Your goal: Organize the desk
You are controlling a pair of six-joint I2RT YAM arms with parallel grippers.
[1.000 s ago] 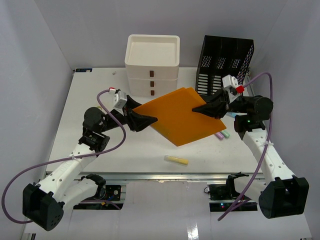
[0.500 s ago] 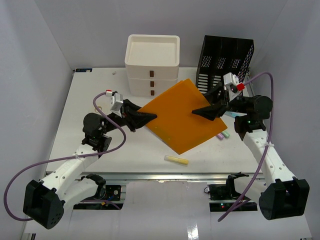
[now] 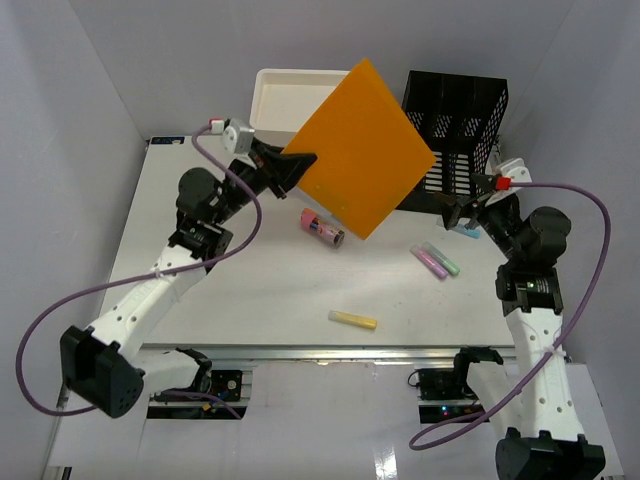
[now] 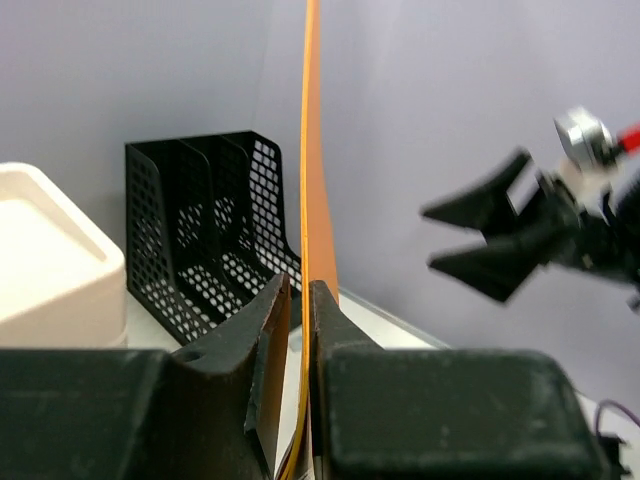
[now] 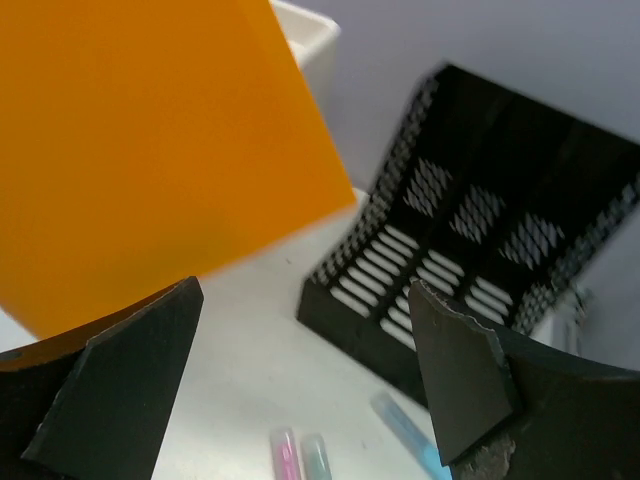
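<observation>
On the white desk (image 3: 250, 290) my left gripper (image 3: 296, 166) is shut on the lower left edge of an orange folder (image 3: 362, 148) and holds it tilted in the air, in front of the cream drawer unit (image 3: 285, 95) and the black file holder (image 3: 460, 125). In the left wrist view the folder (image 4: 311, 150) stands edge-on between the fingers (image 4: 262, 330). My right gripper (image 3: 457, 211) is open and empty, apart from the folder, near the file holder's foot. Its wrist view shows the folder (image 5: 150, 150) at upper left, beyond the open gripper (image 5: 302, 290).
A pink cylinder (image 3: 322, 227) lies under the raised folder. Pink and green highlighters (image 3: 436, 261) lie right of centre, a blue one (image 3: 468, 231) by the right gripper, a yellow one (image 3: 352, 320) near the front rail. Grey walls enclose the desk.
The right gripper let go of the folder, opened wide and drew back to the right. The left gripper shut on the folder and lifted it up and back, uncovering the pink cylinder.
</observation>
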